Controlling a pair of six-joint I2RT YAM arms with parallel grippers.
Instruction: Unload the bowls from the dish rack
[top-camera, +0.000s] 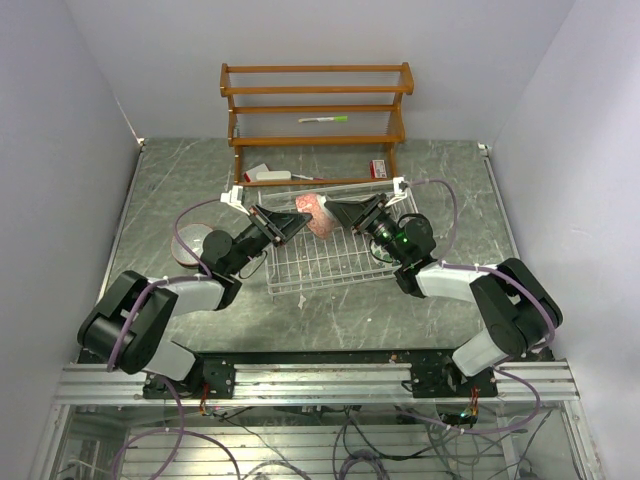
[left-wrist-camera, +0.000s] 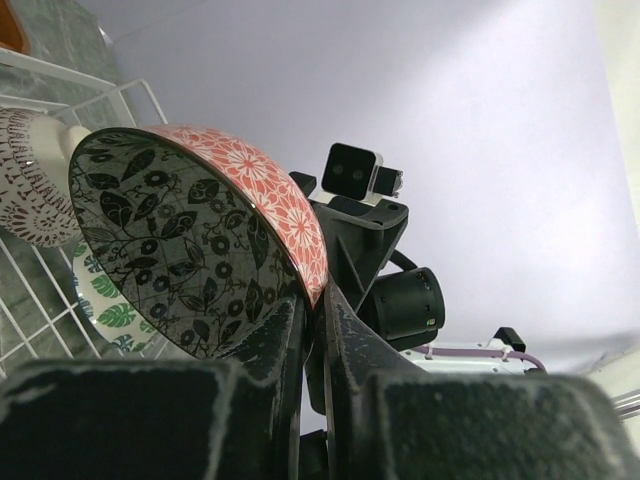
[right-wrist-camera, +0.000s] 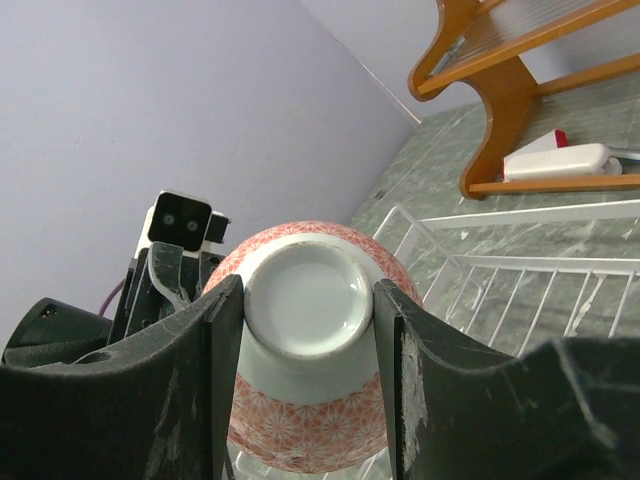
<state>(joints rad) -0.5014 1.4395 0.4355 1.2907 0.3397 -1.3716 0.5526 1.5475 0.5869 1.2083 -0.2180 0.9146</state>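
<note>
Two end effectors share one pink bowl (top-camera: 318, 216) at the dish rack's (top-camera: 320, 266) far end.
Top: left end effector (top-camera: 298, 223) and right end effector (top-camera: 336, 212) meet on it. Left wrist: fingers (left-wrist-camera: 270, 345) pinch its rim. Right wrist: fingers (right-wrist-camera: 222, 350) clamp its foot.

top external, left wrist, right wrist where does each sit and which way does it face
Top external: above and behind, looking down on both arms, the dish rack and wooden shelf.
Left wrist: low by the rack, facing the right arm; own fingers pinch the rim of the pink bowl.
Right wrist: facing the left arm; own fingers flank that bowl's foot.
Shared: both wrist views show the pink bowl and the other wrist's camera.
</note>
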